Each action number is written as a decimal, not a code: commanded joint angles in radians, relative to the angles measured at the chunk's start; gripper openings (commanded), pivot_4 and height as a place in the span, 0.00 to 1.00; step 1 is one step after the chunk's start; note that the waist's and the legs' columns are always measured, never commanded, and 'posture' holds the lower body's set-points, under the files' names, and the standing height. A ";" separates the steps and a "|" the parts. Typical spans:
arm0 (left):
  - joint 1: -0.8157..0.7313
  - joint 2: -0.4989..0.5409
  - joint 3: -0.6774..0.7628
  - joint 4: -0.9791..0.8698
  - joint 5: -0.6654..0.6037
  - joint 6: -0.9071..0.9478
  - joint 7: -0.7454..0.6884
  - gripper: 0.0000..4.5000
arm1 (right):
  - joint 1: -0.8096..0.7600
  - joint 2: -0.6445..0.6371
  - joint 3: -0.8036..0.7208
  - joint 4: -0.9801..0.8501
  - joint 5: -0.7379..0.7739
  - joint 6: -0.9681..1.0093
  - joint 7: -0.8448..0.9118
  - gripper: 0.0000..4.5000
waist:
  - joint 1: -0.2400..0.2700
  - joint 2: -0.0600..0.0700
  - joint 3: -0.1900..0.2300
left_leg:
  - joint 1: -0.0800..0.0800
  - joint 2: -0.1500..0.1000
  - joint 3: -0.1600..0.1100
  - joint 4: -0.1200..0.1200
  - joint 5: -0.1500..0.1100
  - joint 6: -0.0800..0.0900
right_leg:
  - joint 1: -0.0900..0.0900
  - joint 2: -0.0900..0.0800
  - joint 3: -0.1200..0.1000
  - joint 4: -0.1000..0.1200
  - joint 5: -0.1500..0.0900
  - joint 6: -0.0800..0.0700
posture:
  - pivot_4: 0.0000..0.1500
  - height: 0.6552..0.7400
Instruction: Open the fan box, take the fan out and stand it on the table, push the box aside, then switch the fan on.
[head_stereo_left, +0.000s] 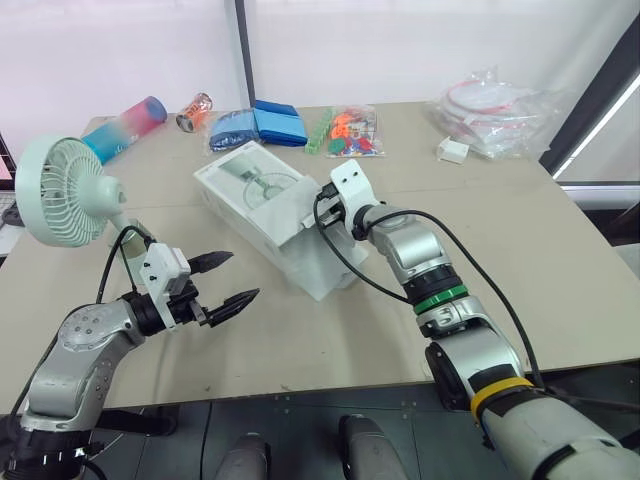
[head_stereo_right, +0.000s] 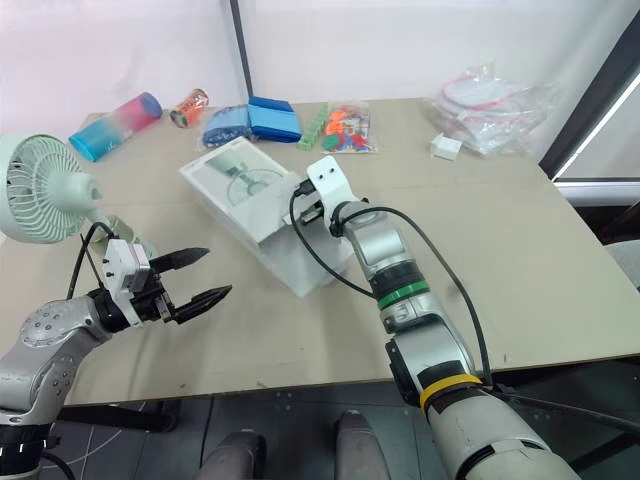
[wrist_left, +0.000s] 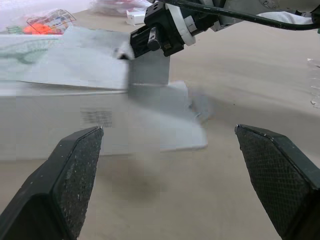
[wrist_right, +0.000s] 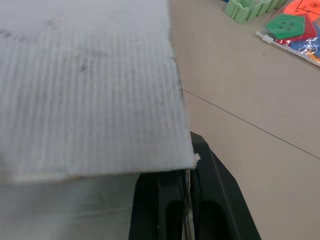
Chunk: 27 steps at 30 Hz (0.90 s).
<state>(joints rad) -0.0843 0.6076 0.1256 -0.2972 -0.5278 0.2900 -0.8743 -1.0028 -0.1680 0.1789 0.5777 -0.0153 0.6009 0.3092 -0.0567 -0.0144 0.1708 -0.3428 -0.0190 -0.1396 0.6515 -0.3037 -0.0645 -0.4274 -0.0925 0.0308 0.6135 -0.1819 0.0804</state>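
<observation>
Right wrist view shows right fingers (wrist_right: 220, 200) pinching the box flap (wrist_right: 90, 90).

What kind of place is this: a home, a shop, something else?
Probably a test room or lab, not a home: a plain table holds unrelated things, a fan, its box, a toy bag, before a white backdrop.

The worktop (head_stereo_left: 545, 265) is bare at 3 o'clock of the box (head_stereo_left: 250, 205); the fan (head_stereo_left: 62, 192) blocks 9 o'clock.
</observation>
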 joint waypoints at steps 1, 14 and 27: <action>-0.018 0.005 0.023 -0.012 0.000 -0.016 0.004 1.00 | -0.024 -0.011 -0.025 -0.010 -0.008 -0.006 -0.003 0.01 | -0.001 0.000 0.000 | 0.000 0.000 0.000 0.000 0.000 0.000 | 0.000 0.000 0.000 0.000 0.000 0.000 | 1.00 1.00; -0.208 -0.027 -0.010 0.160 0.007 0.006 0.000 1.00 | 0.210 -0.206 -0.208 -0.519 0.042 0.263 -0.008 0.01 | 0.007 0.002 0.001 | -0.003 0.000 -0.002 0.001 0.000 0.000 | -0.001 0.000 -0.001 0.000 0.000 0.001 | 1.00 1.00; -0.240 -0.048 -0.027 0.208 0.014 -0.001 -0.025 1.00 | 0.285 -0.394 -0.370 -0.597 0.049 0.333 -0.032 0.01 | 0.008 0.002 0.001 | -0.003 0.000 -0.001 0.002 0.000 0.000 | -0.001 0.000 -0.001 0.000 0.001 0.000 | 1.00 1.00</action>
<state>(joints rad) -0.3093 0.5590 0.0843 -0.0858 -0.5103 0.3031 -0.8933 -0.6854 -0.5395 -0.1556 -0.0106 0.0351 0.9631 0.2953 -0.0489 -0.0123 0.1718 -0.3457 -0.0193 -0.1403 0.6531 -0.3038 -0.0641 -0.4286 -0.0928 0.0298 0.6133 -0.1811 0.0804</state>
